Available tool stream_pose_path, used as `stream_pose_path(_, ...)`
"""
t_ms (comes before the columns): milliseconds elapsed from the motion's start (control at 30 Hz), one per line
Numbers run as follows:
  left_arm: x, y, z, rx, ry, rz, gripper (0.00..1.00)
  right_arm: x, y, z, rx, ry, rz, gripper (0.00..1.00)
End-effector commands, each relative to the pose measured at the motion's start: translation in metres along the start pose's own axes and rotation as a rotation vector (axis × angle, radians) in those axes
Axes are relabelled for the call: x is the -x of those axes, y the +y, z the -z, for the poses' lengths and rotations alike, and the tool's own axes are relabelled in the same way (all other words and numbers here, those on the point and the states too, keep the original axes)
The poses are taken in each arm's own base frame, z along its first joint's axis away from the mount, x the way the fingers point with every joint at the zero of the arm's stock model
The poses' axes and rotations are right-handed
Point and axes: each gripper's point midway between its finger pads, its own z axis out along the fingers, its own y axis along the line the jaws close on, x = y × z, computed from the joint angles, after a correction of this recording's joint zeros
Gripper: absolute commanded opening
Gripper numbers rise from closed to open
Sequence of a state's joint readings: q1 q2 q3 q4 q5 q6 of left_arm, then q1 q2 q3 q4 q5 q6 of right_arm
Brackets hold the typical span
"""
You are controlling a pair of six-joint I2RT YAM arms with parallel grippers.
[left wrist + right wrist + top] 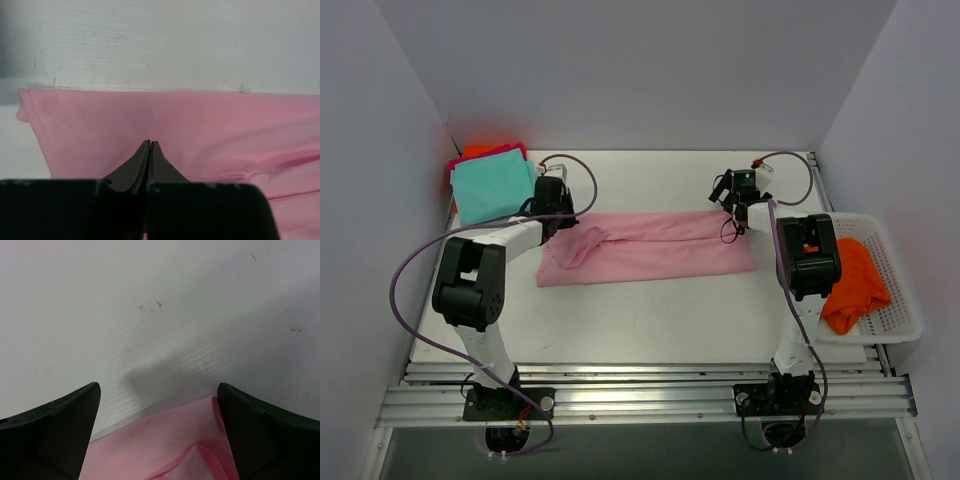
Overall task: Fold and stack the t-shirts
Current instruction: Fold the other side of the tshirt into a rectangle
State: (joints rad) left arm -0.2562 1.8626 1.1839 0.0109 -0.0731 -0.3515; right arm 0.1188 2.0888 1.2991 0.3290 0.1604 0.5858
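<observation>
A pale pink t-shirt (650, 248), folded into a long band, lies flat across the middle of the table. My left gripper (558, 212) is over its left end. In the left wrist view the gripper (150, 143) is shut, empty, just above the pink cloth (200, 125). My right gripper (731, 204) is at the shirt's far right corner. In the right wrist view it (157, 387) is open, with the pink corner (170, 445) between its fingers (60, 430). A folded teal shirt (492, 188) tops a stack with magenta and orange edges at the back left.
A white mesh basket (905, 305) stands at the right edge, holding a crumpled orange shirt (855, 280). Grey walls close in the back and both sides. A metal rail (640, 395) runs along the near edge.
</observation>
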Motion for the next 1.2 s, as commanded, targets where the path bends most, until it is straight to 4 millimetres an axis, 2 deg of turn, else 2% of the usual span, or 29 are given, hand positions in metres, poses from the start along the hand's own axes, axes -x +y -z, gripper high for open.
stream_pose_path(0,0.034,-0.025,0.006,-0.092,-0.088,-0.009,0.02,-0.016,-0.012,-0.005,-0.046,0.047,0.016,1.00)
stream_pose_path(200,0.007,-0.049,0.006,-0.147,-0.045,-0.037,0.02,-0.015,-0.013,-0.007,-0.056,0.046,0.021,1.00)
stream_pose_path(233,0.001,-0.052,0.005,-0.151,-0.035,-0.040,0.02,-0.015,-0.013,-0.006,-0.054,0.045,0.020,1.00)
stream_pose_path(267,-0.014,-0.054,0.006,-0.155,-0.010,-0.048,0.02,-0.014,-0.013,-0.007,-0.054,0.043,0.020,1.00)
stream_pose_path(333,-0.025,-0.059,0.007,-0.166,-0.001,-0.046,0.02,-0.015,-0.012,-0.007,-0.052,0.045,0.021,1.00)
stream_pose_path(467,-0.059,-0.068,0.018,-0.203,0.059,-0.048,0.02,-0.016,-0.013,-0.007,-0.055,0.048,0.021,1.00)
stream_pose_path(500,-0.075,-0.072,0.022,-0.207,0.089,-0.064,0.02,-0.015,-0.012,-0.007,-0.055,0.046,0.022,1.00)
stream_pose_path(567,-0.085,-0.080,0.034,-0.215,0.101,-0.080,0.02,-0.016,-0.012,-0.007,-0.053,0.047,0.022,1.00)
stream_pose_path(600,-0.099,-0.085,0.041,-0.210,0.116,-0.106,0.02,-0.015,-0.012,-0.007,-0.053,0.047,0.022,1.00)
stream_pose_path(700,-0.103,-0.095,0.064,-0.195,0.102,-0.124,0.02,-0.016,-0.013,-0.007,-0.055,0.047,0.024,1.00)
stream_pose_path(733,-0.106,-0.107,0.079,-0.218,0.090,-0.141,0.02,-0.016,-0.012,-0.007,-0.054,0.047,0.024,1.00)
stream_pose_path(833,-0.107,-0.109,0.100,-0.165,0.051,-0.164,0.02,-0.016,-0.013,-0.007,-0.055,0.049,0.024,1.00)
stream_pose_path(867,-0.100,-0.106,0.111,-0.148,0.031,-0.164,0.02,-0.016,-0.013,-0.007,-0.055,0.049,0.024,1.00)
stream_pose_path(1000,-0.075,-0.084,0.134,-0.044,-0.079,-0.109,0.02,-0.016,-0.011,-0.008,-0.051,0.050,0.025,1.00)
stream_pose_path(1033,-0.061,-0.074,0.144,0.004,-0.141,-0.053,0.02,-0.016,-0.011,-0.008,-0.051,0.050,0.025,1.00)
stream_pose_path(1167,-0.058,-0.037,0.144,0.105,-0.200,0.025,0.02,-0.016,-0.010,-0.007,-0.046,0.050,0.022,1.00)
